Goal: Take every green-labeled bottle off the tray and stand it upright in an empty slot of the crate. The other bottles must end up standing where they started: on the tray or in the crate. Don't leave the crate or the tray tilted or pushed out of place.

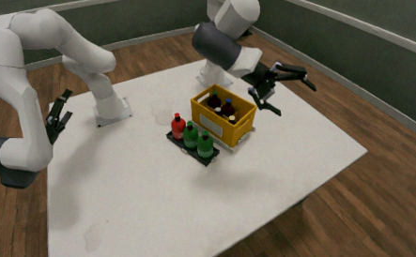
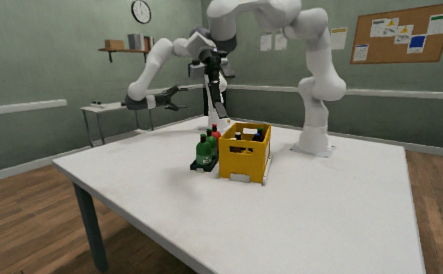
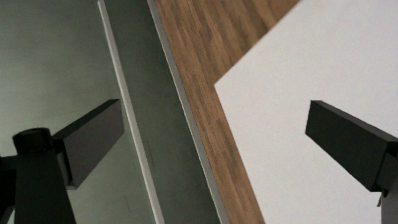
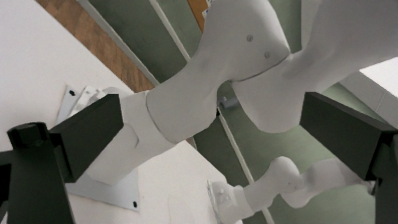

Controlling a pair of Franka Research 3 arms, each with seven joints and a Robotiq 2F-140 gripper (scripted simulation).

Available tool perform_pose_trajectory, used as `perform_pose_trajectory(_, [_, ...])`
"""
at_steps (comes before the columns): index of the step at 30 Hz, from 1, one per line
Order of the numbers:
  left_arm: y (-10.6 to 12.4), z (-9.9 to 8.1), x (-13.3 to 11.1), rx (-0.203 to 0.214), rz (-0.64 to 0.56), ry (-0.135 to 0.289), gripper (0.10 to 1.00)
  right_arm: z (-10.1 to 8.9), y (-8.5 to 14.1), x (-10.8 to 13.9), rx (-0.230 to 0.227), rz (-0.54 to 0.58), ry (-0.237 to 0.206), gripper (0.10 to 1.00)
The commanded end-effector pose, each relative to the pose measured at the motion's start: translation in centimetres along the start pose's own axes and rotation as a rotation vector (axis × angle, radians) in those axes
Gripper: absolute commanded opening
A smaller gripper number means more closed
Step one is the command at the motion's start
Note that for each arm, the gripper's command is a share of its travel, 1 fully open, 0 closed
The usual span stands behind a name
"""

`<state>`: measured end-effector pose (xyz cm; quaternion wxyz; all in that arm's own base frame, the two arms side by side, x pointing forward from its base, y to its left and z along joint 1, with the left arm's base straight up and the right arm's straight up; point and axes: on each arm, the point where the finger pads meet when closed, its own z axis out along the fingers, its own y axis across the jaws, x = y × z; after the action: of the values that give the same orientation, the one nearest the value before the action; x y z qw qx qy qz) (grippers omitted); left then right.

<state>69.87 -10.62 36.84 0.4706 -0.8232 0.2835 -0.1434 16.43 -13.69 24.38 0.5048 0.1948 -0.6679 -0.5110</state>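
Observation:
A red bottle (image 1: 177,129) (image 2: 216,134) and two green bottles, the middle one (image 1: 191,138) (image 2: 211,141) and the end one (image 1: 205,147) (image 2: 203,152), stand upright on the black tray (image 1: 208,162) (image 2: 194,166). Label colours are too small to read. The yellow crate (image 1: 233,136) (image 2: 243,166) stands level beside the tray, holding several dark bottles with green, blue and whitish caps; its slots are mostly hidden. My left gripper (image 1: 296,100) (image 2: 227,95) (image 3: 214,116) is open and empty, above and beyond the crate. My right gripper (image 1: 69,103) (image 2: 184,98) (image 4: 211,109) is open and empty, high and far from the tray.
The crate's pale base strip (image 1: 233,149) shows along its bottom. The left arm's base (image 1: 214,79) (image 2: 313,142) stands behind the crate; the right arm's base (image 1: 112,112) is farther along the same table side. The left wrist view shows a table corner (image 3: 235,82), floor and wall.

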Motion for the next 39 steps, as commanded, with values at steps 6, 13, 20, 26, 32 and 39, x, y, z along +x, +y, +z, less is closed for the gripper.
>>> perform_pose_trajectory(6, [6.4, -2.0, -3.9, -0.242, -0.022, -0.026, 1.000, -0.5, -0.6, 0.4, 0.027, -0.035, -0.045, 1.000])
perform_pose_trajectory(13, [11.7, -5.0, -7.1, -0.451, -0.049, -0.043, 1.000, -3.5, -3.2, 2.8, 0.183, -0.187, -0.254, 1.000])
perform_pose_trajectory(20, [16.2, -8.5, -9.6, -0.638, -0.081, -0.053, 1.000, -5.2, -4.5, 4.9, 0.287, -0.257, -0.359, 1.000])
perform_pose_trajectory(26, [20.0, -12.3, -11.8, -0.813, -0.120, -0.060, 1.000, -6.8, -5.6, 7.1, 0.388, -0.308, -0.444, 1.000])
perform_pose_trajectory(32, [22.7, -15.7, -13.3, -0.955, -0.158, -0.063, 1.000, -8.0, -6.5, 9.3, 0.479, -0.343, -0.507, 1.000])
perform_pose_trajectory(39, [24.0, -17.5, -14.1, -1.029, -0.180, -0.063, 1.000, -9.6, -7.6, 13.2, 0.625, -0.380, -0.588, 1.000])
